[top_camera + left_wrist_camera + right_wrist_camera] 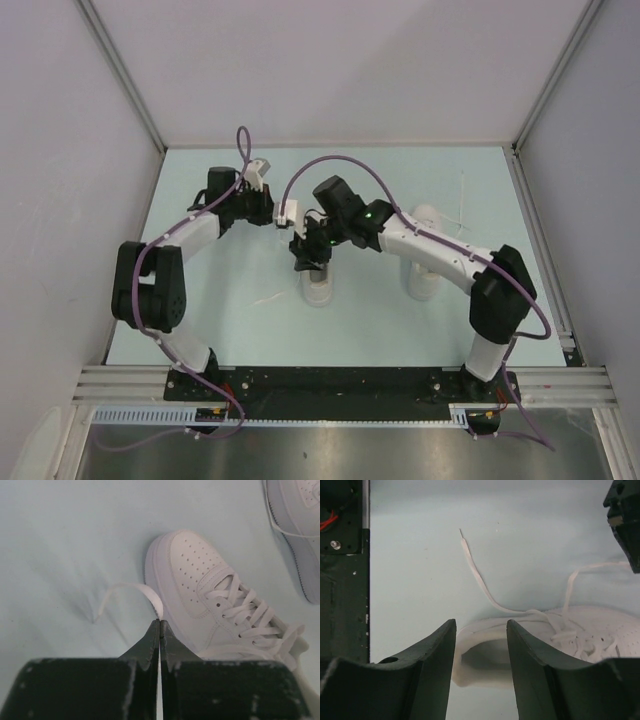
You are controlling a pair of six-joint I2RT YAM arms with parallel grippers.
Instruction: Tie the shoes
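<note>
Sneaker (192,575), perforated toe; flat thin lace (125,587)

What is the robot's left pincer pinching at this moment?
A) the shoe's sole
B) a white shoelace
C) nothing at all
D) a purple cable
B: the left pincer is shut on a thin white lace that curls over the table beside the shoe.

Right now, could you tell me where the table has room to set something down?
Bare: the table's near strip along the base plate, and far left corner beyond the left arm. Crowded: the centre, where the left end effector, gripping a lace, and the right end effector meet at one shoe; the other shoe sits partly under the right arm.
</note>
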